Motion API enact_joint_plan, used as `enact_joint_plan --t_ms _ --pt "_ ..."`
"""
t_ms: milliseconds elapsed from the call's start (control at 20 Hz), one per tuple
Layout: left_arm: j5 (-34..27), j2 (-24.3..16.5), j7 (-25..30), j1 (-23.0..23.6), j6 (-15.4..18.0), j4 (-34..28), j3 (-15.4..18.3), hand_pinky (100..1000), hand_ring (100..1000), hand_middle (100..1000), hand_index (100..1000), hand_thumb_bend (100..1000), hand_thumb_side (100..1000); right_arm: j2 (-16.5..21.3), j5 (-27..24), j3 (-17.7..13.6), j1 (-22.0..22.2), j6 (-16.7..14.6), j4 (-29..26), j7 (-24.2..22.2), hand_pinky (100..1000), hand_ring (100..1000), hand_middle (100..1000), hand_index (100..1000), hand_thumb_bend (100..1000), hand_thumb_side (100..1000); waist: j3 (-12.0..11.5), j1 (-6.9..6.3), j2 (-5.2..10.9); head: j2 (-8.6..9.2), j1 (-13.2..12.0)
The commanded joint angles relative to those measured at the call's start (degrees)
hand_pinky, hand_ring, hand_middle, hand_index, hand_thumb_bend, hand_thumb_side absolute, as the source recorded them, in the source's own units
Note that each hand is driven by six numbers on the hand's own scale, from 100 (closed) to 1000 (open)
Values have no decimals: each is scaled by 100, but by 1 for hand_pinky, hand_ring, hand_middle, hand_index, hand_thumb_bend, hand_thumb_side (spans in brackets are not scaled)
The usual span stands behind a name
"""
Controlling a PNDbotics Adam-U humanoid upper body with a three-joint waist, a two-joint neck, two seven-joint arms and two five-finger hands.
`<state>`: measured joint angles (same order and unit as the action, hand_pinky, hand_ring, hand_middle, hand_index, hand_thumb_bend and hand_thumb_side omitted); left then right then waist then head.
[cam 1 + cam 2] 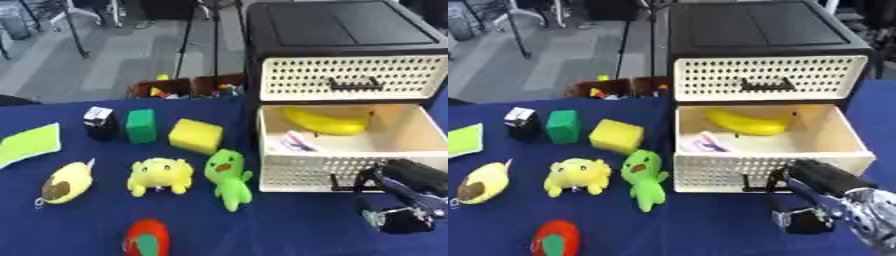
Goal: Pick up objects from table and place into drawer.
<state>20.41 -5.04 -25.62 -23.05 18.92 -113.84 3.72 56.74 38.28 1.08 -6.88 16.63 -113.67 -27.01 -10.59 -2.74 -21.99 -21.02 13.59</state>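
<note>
Hovering just before the open lower drawer (350,170), the right robot hand (824,192) has its fingers curled, one hooked on the drawer's handle. Inside lie a banana (325,122) and a small packet (293,141); plush toys and blocks sit on the blue surface (79,225).

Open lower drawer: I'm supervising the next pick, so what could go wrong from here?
The right hand sits right at the open lower drawer front, so swinging away may snag its handle. The green plush stands beside the drawer and the yellow frog plush, so reaching for one could knock the other.
</note>
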Motion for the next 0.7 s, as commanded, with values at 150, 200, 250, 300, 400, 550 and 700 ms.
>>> enact_joint_plan --t_ms 150,200,250,300,400,550,700 --pt "22 -38 -22 -52 6 -75 38 483 736 730 907 201 801 -17 116 43 128 27 -92 13 100 180 117 639 100 259 21 -7 123 35 -30" --pt "21 -37 -23 -49 4 -75 39 483 736 730 906 200 801 -31 114 40 141 33 -92 18 100 180 117 641 100 258 29 -12 124 39 -30" --pt "20 -36 -21 -48 2 -75 37 483 736 730 906 199 801 -41 110 39 154 36 -92 25 100 179 116 641 100 257 37 -17 125 44 -30" --pt "20 -34 -17 -47 2 -75 35 483 736 730 906 198 800 -51 96 43 166 33 -92 30 100 179 116 639 100 257 44 -20 126 47 -28" --pt "20 -32 -20 -43 -2 -75 39 483 736 730 906 198 800 -64 68 47 192 21 -92 38 100 179 116 639 100 258 53 -27 127 41 -27" --pt "21 -32 -24 -37 -8 -75 41 483 737 730 906 200 795 -87 79 57 248 -19 -92 57 100 178 116 639 100 249 66 -35 129 42 -29" --pt "19 -31 -24 -29 -11 -75 40 483 737 730 906 197 800 -128 103 65 288 -67 -92 81 100 178 116 637 100 259 86 -42 131 42 -33"
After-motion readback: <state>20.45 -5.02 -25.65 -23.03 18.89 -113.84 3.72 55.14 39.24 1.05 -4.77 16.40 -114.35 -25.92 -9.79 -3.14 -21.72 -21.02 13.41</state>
